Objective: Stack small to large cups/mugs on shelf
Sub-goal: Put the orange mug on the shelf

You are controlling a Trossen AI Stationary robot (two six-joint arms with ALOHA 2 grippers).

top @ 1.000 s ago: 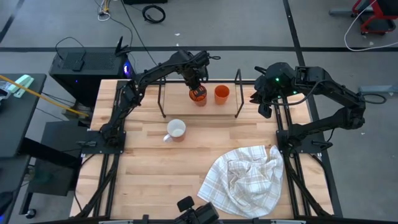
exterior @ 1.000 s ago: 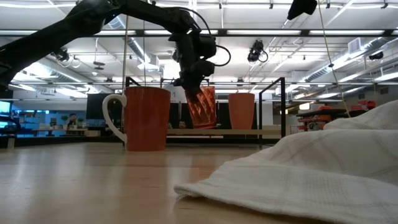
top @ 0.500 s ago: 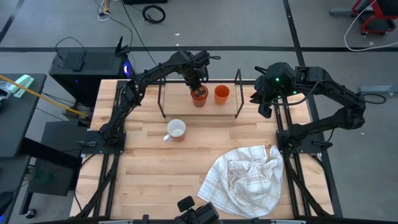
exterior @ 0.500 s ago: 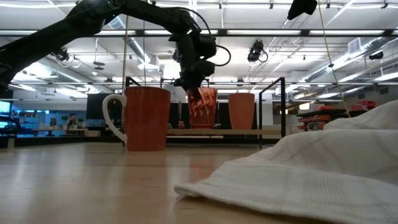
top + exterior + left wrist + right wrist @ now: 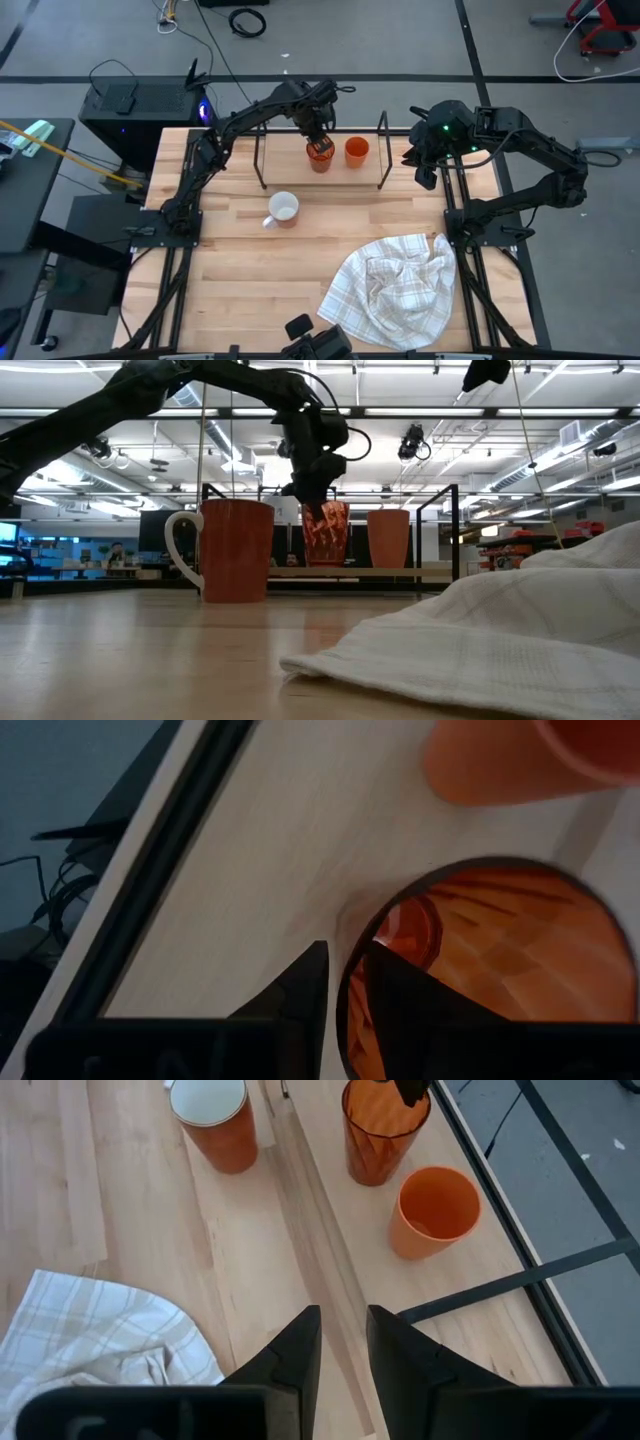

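The dark-orange tumbler (image 5: 319, 157) stands upright on the shelf's wooden board (image 5: 400, 572), between the black wire uprights (image 5: 262, 160). My left gripper (image 5: 314, 488) is above it, partly open at its rim. The smaller orange cup (image 5: 357, 151) stands on the board just right of the tumbler. The handled mug (image 5: 283, 209), white inside, stands on the table in front of the shelf, and also shows in the low view (image 5: 232, 550). My right gripper (image 5: 343, 1330) hangs partly open and empty above the table, to the right of the shelf. My left gripper has loosened around the tumbler's rim (image 5: 350, 955) on its far-left side, one finger (image 5: 400, 995) inside the tumbler and one (image 5: 295, 995) outside. The fingers come from above, pointing down. The tumbler stands upright below them, its base at the shelf board.
A white checked cloth (image 5: 400, 290) lies bunched at the table's near right and fills the low view's foreground (image 5: 500, 630). Bare tabletop lies to the left of the mug and in front of it. The shelf's right upright (image 5: 382, 150) stands between the orange cup and my right gripper.
My left gripper has tipped the tumbler from tilted to upright over the shelf board, then partly opening at its rim. The tumbler's place on the shelf has hardly shifted.
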